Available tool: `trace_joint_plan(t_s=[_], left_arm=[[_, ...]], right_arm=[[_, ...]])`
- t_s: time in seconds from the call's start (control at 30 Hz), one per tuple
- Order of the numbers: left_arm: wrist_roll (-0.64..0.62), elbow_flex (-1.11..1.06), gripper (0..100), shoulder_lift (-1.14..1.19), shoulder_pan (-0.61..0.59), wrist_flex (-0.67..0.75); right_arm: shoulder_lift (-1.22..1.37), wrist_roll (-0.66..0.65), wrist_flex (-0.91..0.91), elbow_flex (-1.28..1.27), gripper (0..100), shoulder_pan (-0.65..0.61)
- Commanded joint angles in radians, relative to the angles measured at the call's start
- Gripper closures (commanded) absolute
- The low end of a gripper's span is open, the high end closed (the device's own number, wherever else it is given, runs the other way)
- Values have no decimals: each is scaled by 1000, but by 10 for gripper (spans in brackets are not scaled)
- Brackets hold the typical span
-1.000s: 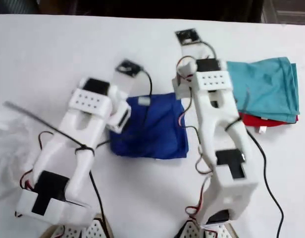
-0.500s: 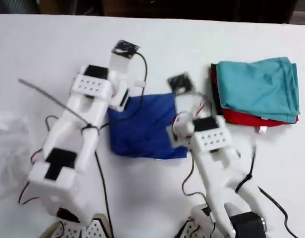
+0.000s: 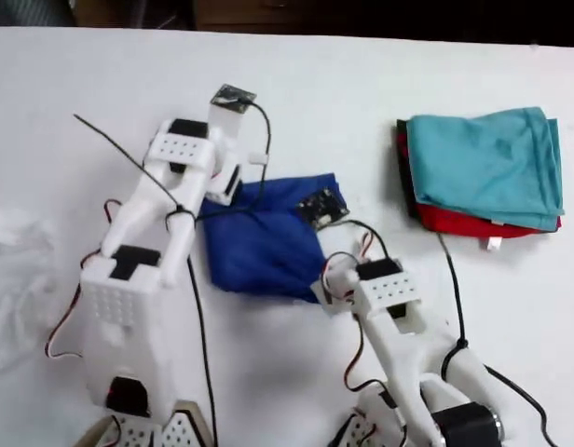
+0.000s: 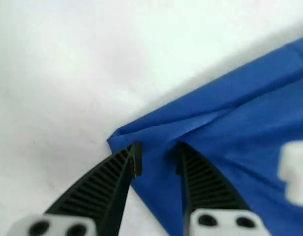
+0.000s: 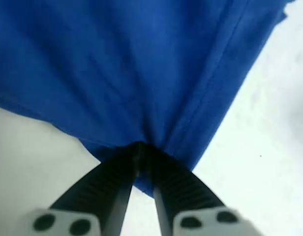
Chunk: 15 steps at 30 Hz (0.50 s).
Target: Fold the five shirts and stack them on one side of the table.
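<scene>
White and smooth, the counter [image 3: 362, 74] carries both arms, whose bases stand at its near edge. Nearest to them, the right end effector [image 5: 144, 147] is clamped on the blue shirt [image 3: 264, 242]. Its ribbed black fingers [image 5: 109, 179] are pressed together on the cloth at the near right corner, and the fabric gathers into soft creases that run out from the grip.

This shirt is folded to a rough rectangle and lies flat in the middle of the counter.

At the far left corner of the shirt, the left end effector [image 4: 157, 155] has its fingers apart, one on each side of a thin folded hem, with blue cloth between them.

At the near left edge lies some pale crumpled material [image 3: 12, 279]; I cannot tell what it is.

Farther, on the right side, a stack rests well apart from the blue shirt. A teal shirt [image 3: 487, 163] is on top, folded square, with a red shirt [image 3: 464, 222] under it. A dark layer [image 3: 403, 177] shows along the stack's left edge.
</scene>
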<state>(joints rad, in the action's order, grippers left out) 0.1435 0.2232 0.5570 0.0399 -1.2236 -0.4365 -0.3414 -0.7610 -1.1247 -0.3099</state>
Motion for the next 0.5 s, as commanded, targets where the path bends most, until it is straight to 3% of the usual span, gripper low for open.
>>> trace_joint_plan(t_s=[0.0,0.2,0.47], left_arm=[[3,39,858,-12,-23,5],[0,62,858,-21,-6,-23],[0,275,858,-23,-8,-293]], right_arm=[[-38,-37,8,-9,981,50],[-48,-51,-18,63,981,59],[-39,-46,-286,408,968,59]])
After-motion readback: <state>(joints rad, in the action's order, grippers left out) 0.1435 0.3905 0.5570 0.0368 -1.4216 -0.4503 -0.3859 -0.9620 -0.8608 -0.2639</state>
